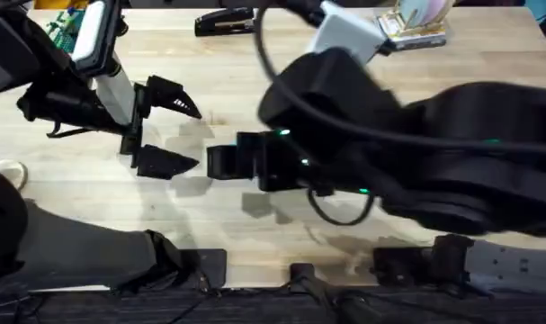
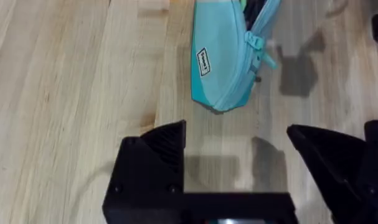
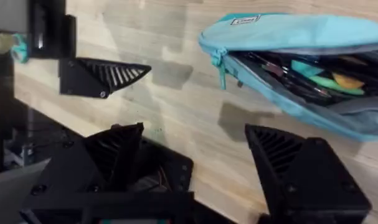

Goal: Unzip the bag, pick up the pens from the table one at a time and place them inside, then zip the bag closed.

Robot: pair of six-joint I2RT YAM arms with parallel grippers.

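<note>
the teal pouch (image 3: 301, 37) lies unzipped with pens seemingly inside; zipping remains. my left gripper (image 2: 238, 155) and right gripper (image 3: 195, 155) hang wide open, empty.

In the overhead view the right arm (image 1: 416, 162) rises close under the camera, large, dark and blurred, and it hides the middle of the table (image 1: 75, 180); the bag cannot be seen under it. The right gripper's fingertips stick out to the left of that dark mass.

In the left wrist view the bag (image 2: 223, 62) is cut off by the picture's edge, so its far end is unknown. The small label (image 2: 203, 61) is too small to read.

In the right wrist view the bag (image 3: 301, 68) runs out of the frame. The things inside its opening (image 3: 301, 71) are blurred; I cannot tell whether one is a pen.
</note>
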